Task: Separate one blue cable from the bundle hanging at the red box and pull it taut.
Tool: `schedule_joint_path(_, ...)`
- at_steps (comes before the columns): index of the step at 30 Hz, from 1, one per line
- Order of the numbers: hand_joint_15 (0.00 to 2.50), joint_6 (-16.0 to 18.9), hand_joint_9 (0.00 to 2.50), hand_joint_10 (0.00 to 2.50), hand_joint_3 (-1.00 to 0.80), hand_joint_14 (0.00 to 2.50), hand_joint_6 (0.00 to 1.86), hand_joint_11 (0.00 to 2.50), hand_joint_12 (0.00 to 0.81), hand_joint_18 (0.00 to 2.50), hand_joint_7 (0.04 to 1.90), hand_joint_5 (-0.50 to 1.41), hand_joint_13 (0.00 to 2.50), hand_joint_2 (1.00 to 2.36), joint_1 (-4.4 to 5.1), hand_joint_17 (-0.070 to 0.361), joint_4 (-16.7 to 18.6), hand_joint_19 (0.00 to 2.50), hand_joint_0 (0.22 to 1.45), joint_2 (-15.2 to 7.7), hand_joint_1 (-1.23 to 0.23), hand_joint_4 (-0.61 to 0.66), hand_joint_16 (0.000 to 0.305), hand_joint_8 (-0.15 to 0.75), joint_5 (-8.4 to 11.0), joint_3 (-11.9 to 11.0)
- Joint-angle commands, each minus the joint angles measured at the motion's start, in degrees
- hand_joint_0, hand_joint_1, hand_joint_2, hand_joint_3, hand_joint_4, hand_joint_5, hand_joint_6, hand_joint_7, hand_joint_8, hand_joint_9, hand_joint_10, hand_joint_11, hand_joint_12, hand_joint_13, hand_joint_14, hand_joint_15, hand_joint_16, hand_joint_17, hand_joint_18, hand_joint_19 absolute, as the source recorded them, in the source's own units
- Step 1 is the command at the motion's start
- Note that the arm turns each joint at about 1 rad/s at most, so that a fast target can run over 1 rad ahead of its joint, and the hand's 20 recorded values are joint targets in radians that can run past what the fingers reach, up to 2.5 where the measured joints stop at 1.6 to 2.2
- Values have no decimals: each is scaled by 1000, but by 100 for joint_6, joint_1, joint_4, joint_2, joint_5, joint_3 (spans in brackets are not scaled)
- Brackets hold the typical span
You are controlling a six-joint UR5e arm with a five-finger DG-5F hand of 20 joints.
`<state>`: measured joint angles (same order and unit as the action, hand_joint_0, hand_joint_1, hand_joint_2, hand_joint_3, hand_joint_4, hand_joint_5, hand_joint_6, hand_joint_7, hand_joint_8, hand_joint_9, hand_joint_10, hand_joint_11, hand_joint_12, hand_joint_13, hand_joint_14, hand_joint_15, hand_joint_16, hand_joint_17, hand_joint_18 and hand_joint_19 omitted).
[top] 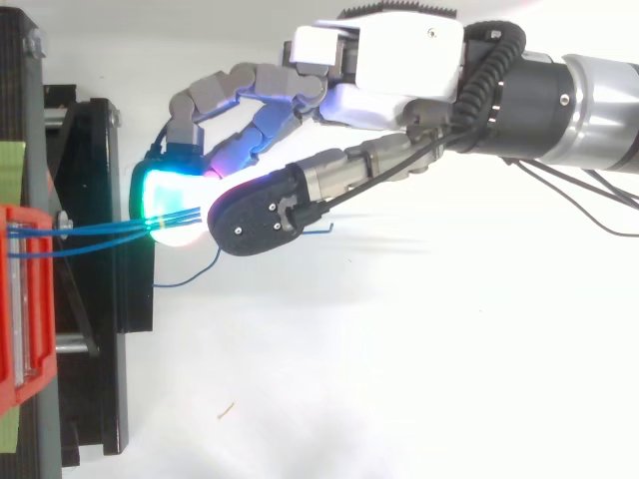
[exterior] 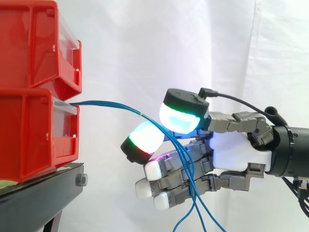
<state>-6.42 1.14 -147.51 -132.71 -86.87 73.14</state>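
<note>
Hand (exterior: 236,154) comes in from the right, level with the lower red bin (exterior: 29,135), fingers pointing toward the bins. Two glowing pads are pressed together on the blue cable bundle (exterior: 106,103): the cyan-green pad (exterior: 181,121) on top, the red-white pad (exterior: 144,137) below. It's several strands in the pinch, not one. The other fingers sit curled loosely underneath with white tips, holding nothing. The bundle exits the front of the lower bin over its clear label strip, runs right in a shallow arc to the pinch, then drops across the lower fingers and hangs off the bottom of the side view. There is no sag between bin and pads. In the top view the strands (top: 90,232) fan slightly from the bin (top: 20,299) to the cyan pad (top: 165,200), and one loose end curls out on the near side. An upper red bin (exterior: 29,43) is stacked on the lower one, both on the black stand (exterior: 38,193) with a bolt head on its right end. Behind is a plain white curtain (exterior: 145,38), and the top view has a white surface (top: 349,379) under the hand.
</note>
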Motion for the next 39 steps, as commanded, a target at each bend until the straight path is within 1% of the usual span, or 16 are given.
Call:
schedule_joint_path(1,199,-8,828,11,-91,6,714,363,341,700,999,-143,749,1007,0,84,38,167,681,0,-676,258,37,362,20,-2)
schedule_joint_path(2,195,-8,826,9,-74,6,741,396,345,707,953,-155,751,1006,0,85,38,163,686,0,-699,260,38,365,20,-2)
schedule_joint_path(4,199,-35,825,10,-91,8,773,432,346,706,938,-169,755,1008,0,84,38,161,690,0,-717,263,37,362,20,-2)
schedule_joint_path(8,226,-87,815,13,-176,8,829,475,339,703,877,-193,759,1009,0,79,38,176,703,0,-733,262,35,356,20,-2)
schedule_joint_path(13,233,-123,804,14,-246,8,836,506,333,691,864,-199,752,1012,0,75,55,190,706,0,-761,268,33,346,20,-2)
schedule_joint_path(16,235,-140,801,16,-315,8,842,511,332,694,871,-202,754,1011,18,75,55,188,699,0,-796,266,33,345,29,-2)
schedule_joint_path(18,242,-140,801,12,-366,8,853,513,331,696,865,-203,756,1007,9,74,55,194,688,0,-813,272,33,347,20,-2)
schedule_joint_path(22,244,-140,807,12,-379,8,854,521,329,696,871,-203,762,1008,9,74,55,201,674,0,-791,265,33,346,12,-2)
schedule_joint_path(25,251,-140,820,12,-413,10,852,522,329,697,871,-201,770,1006,18,73,55,207,651,0,-746,260,33,348,20,-2)
schedule_joint_path(27,253,-105,843,12,-447,9,846,526,331,708,890,-191,786,1003,44,73,55,223,641,0,-715,244,33,350,29,-2)
schedule_joint_path(29,261,-87,865,13,-460,9,846,536,331,706,907,-184,789,1002,44,73,55,227,638,0,-707,246,32,353,20,-2)
schedule_joint_path(31,264,-79,879,13,-443,9,844,532,330,716,934,-173,802,1003,44,72,55,237,634,0,-710,233,32,355,20,-2)
schedule_joint_path(33,266,-61,897,13,-366,9,852,548,330,722,960,-171,806,1008,53,73,55,236,639,0,-725,205,32,359,29,-2)
schedule_joint_path(35,265,-61,914,15,-226,9,876,550,341,745,1006,-167,826,1013,53,77,73,226,624,0,-738,150,34,370,29,-2)
schedule_joint_path(39,274,-61,933,15,-116,8,889,566,355,779,1043,-169,849,1013,70,84,73,214,626,0,-756,85,37,386,38,-2)
